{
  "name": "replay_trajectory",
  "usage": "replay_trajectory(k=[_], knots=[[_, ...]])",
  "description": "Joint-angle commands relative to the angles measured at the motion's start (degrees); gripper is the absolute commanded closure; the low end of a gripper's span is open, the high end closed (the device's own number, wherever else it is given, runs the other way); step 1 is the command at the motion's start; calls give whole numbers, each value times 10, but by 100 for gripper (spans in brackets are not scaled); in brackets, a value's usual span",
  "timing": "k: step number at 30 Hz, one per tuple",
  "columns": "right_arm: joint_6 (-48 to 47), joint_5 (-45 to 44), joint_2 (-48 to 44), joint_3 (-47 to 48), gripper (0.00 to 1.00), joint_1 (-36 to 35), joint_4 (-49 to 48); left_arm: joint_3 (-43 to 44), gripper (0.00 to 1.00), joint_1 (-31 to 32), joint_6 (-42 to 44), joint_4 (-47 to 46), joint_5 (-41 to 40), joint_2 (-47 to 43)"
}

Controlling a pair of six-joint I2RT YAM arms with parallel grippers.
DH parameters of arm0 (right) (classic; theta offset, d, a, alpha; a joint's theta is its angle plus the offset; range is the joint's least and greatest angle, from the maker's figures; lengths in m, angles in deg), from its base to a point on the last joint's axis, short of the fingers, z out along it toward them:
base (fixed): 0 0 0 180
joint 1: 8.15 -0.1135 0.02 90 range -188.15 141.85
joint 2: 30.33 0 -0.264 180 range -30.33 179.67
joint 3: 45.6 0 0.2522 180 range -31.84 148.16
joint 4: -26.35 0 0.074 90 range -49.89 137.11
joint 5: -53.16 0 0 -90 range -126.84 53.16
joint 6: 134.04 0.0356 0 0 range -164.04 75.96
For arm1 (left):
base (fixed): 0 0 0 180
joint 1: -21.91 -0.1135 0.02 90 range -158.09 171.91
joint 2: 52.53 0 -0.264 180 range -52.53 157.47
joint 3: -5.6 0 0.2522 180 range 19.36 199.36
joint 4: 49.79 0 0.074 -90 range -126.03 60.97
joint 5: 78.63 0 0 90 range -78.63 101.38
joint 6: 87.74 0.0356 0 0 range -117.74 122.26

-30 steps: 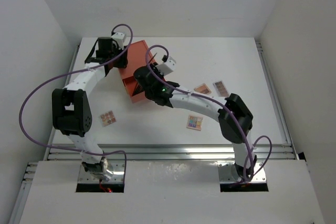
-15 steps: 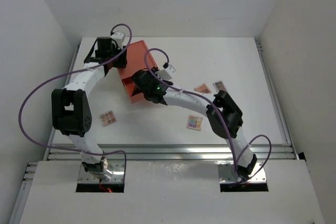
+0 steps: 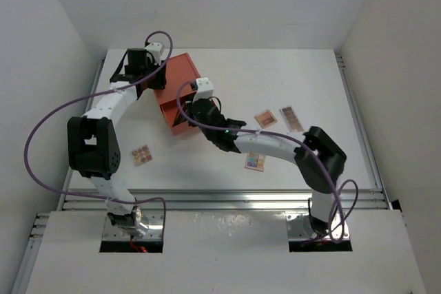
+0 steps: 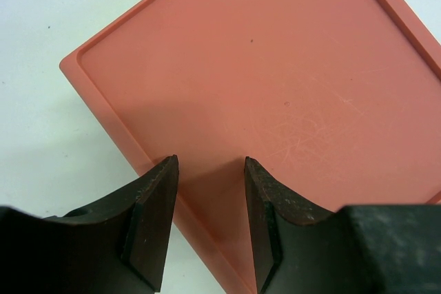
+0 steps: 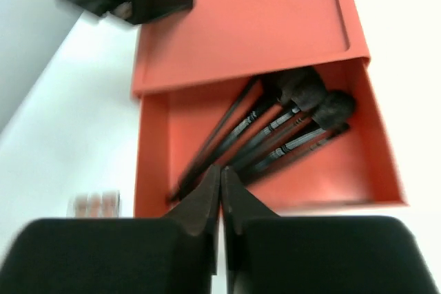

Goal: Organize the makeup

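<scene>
Palette [image 3: 142, 155] lies far left on the table [image 3: 310, 74]. My left gripper [image 4: 209, 164] hangs over the orange box [image 4: 275, 87] lid, jaws parted, gripping nothing. Black brushes [image 5: 275, 129] lie in its open drawer [image 5: 155, 149]. My right gripper [image 5: 220, 171] points there, jaws pressed together, empty. Three more palettes [image 3: 255, 161] lie rightward.

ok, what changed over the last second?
Right gripper turned left above the open drawer, and its arm's elbow swung out to the right; fingers shut, empty. Unchanged: left gripper open on the orange box, brushes in the drawer, four palettes on the table.
</scene>
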Motion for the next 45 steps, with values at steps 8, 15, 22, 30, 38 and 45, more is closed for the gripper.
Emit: replay_trajectory(k=[8,15,22,30,38,45], knots=[[-163,112,-146,-142,100,14,76,5,51,-13,-5,95,-20,16],[-176,135,-82,-131,100,33,-20,15,51,-8,2,112,-38,21],[-174,126,-15,-72,100,51,-128,21,51,16,12,118,-43,32],[-177,107,66,-7,100,65,-170,21,51,22,30,123,-26,42],[-163,131,149,78,100,82,-171,27,51,22,35,133,0,48],[-170,155,153,66,100,88,-167,27,51,17,35,133,11,54]])
